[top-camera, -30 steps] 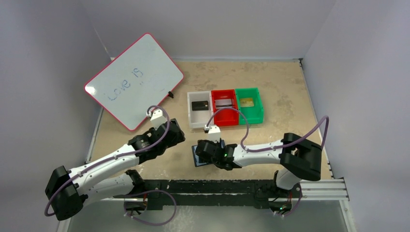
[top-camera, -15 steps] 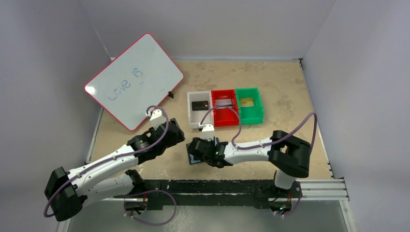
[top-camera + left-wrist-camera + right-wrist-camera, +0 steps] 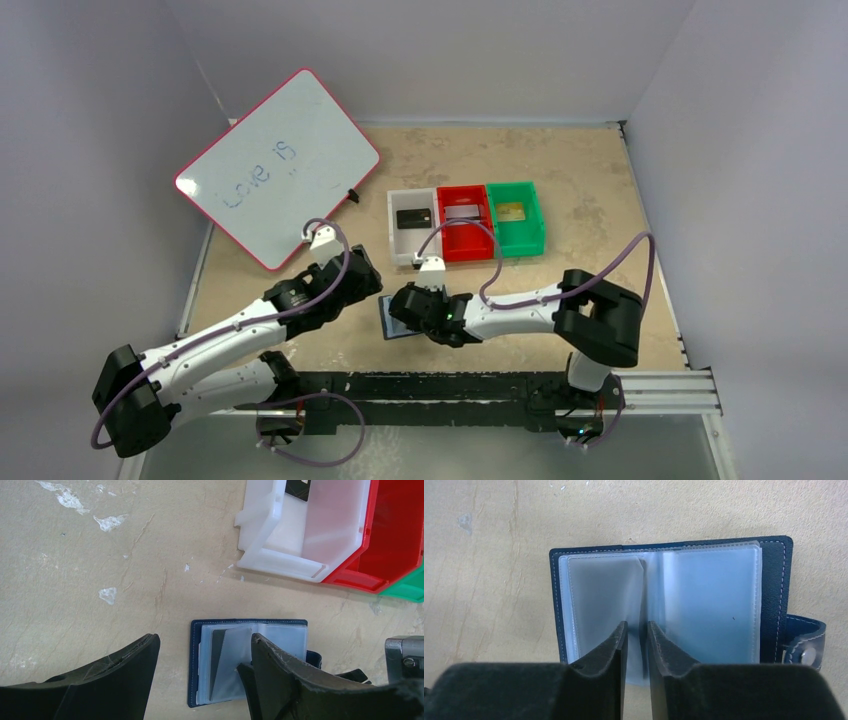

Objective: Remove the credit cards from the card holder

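The card holder [image 3: 704, 605] lies open on the table, navy outside with light blue pockets inside, its tab on the right. One clear pocket leaf [image 3: 235, 655] stands up at the spine. My right gripper [image 3: 637, 625] straddles that leaf, its jaws narrowed to a slim gap, so still open. My left gripper [image 3: 204, 637] hovers open just left of the holder [image 3: 391, 322], touching nothing. The credit cards lie in the bins: black [image 3: 412, 217] in white, silver-grey [image 3: 462, 212] in red, gold-tan [image 3: 510, 211] in green.
The white bin [image 3: 399, 250], red bin [image 3: 470, 248] and green bin [image 3: 532, 215] stand in a row just behind the holder. A pink-rimmed whiteboard [image 3: 275, 165] leans at the rear left. The right arm's cable [image 3: 490, 275] loops above the holder.
My right gripper has moved a little left over the holder and its jaws have narrowed around the raised leaf. The holder sits slightly farther left. The left arm has not moved.
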`<control>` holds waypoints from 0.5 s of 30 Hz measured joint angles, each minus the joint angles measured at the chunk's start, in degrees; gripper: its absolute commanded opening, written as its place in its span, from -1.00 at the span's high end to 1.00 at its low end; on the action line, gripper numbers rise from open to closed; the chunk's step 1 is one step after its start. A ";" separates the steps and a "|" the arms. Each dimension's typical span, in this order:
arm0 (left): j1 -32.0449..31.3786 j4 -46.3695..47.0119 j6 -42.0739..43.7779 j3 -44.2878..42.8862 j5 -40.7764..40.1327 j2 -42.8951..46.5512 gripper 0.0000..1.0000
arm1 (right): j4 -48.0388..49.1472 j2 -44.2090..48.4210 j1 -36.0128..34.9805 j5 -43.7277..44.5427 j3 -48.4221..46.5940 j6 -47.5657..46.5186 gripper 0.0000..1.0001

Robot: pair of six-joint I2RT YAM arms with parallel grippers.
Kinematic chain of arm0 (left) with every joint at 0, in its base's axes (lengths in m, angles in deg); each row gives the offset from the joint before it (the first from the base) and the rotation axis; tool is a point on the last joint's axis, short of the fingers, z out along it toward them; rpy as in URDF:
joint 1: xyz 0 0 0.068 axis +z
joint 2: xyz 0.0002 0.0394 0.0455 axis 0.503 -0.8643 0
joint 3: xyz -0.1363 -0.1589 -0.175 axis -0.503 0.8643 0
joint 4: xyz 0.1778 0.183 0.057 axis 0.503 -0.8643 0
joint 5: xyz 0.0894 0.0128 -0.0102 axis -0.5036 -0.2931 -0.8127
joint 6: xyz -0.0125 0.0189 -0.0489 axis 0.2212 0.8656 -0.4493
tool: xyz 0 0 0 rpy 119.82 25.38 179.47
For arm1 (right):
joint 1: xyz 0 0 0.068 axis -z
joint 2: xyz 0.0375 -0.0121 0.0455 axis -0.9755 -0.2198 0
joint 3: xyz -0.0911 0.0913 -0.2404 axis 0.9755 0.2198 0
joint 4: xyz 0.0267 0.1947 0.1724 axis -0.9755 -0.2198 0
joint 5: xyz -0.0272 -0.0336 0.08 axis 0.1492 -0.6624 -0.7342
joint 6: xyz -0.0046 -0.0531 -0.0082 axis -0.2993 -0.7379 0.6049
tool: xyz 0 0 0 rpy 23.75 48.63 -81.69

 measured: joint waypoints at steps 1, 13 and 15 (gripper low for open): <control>0.00 0.00 0.02 0.00 0.00 0.00 -0.35 | 0.57 0.13 0.00 -0.04 0.35 0.11 0.67; 0.00 -0.04 0.00 0.02 -0.02 0.52 -0.35 | 10.05 6.27 3.10 -6.47 9.77 0.11 0.13; 0.00 -0.07 0.00 0.02 -0.02 0.96 -0.35 | 10.29 7.89 3.45 -7.58 10.75 -0.48 -0.02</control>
